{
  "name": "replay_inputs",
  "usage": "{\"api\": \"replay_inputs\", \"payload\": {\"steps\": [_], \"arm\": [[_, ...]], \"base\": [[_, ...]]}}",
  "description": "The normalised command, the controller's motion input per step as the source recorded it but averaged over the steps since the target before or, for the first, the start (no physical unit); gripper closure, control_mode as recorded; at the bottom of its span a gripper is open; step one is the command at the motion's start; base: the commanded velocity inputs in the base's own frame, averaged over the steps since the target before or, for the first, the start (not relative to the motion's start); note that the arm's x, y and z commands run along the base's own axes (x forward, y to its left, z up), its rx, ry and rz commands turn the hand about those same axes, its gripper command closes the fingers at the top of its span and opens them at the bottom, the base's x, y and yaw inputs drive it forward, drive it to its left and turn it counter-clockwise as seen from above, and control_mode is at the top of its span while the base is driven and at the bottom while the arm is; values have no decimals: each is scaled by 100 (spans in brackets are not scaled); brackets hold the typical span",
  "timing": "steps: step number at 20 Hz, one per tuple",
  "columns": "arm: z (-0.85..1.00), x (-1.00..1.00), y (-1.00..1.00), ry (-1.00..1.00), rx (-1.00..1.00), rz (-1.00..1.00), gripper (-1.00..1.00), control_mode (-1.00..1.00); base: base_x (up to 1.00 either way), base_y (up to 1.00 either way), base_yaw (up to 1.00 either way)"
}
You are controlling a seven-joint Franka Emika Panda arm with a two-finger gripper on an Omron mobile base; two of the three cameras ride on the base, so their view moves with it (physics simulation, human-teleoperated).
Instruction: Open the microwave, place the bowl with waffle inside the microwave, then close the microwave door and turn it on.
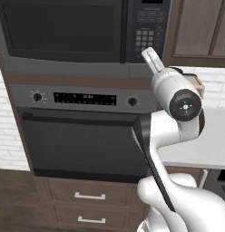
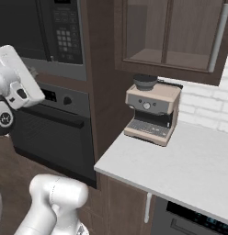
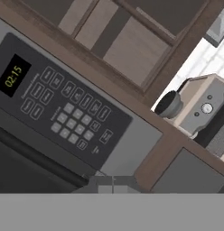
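One microwave (image 1: pixel 64 31), one oven (image 1: pixel 82 136) under it, one espresso machine (image 2: pixel 151 112) (tan-ish), two drawers (image 1: pixel 89 195), one glass-door cabinet (image 2: pixel 173 34).

You can read just one thing here: yellow digits "02:15" glowing on the microwave (image 3: pixel 64 108) display (image 3: pixel 13 75) above its keypad (image 3: pixel 71 118), whose button labels are too small to read.

Dark wood cabinetry (image 2: pixel 106 92) surrounds black wall oven (image 1: pixel 82 136); two drawers (image 1: pixel 89 196) below. Pale grey counter (image 2: pixel 180 170) to right, beige espresso machine (image 2: pixel 151 112) on it. White brick wall (image 2: pixel 212 108) behind. Glass-front upper cabinet (image 2: pixel 171 32). Brown wood floor (image 1: pixel 14 199).
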Motion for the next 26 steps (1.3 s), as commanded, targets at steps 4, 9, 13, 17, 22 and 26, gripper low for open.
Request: {"api": "replay_inputs", "payload": {"steps": [4,9,13,17,22,26], "arm": [[0,10,-9,0,1,2,100,-100],[0,23,0,0,0,0,100,-100],[0,28,0,0,0,0,100,-100],[0,37,0,1,0,0,100,-100],[0,36,0,0,0,0,100,-100],[0,39,-3,1,0,0,100,-100]], "base": [[0,0,0],[0,0,0],[0,0,0],[0,0,0],[0,0,0],[0,0,0]]}}
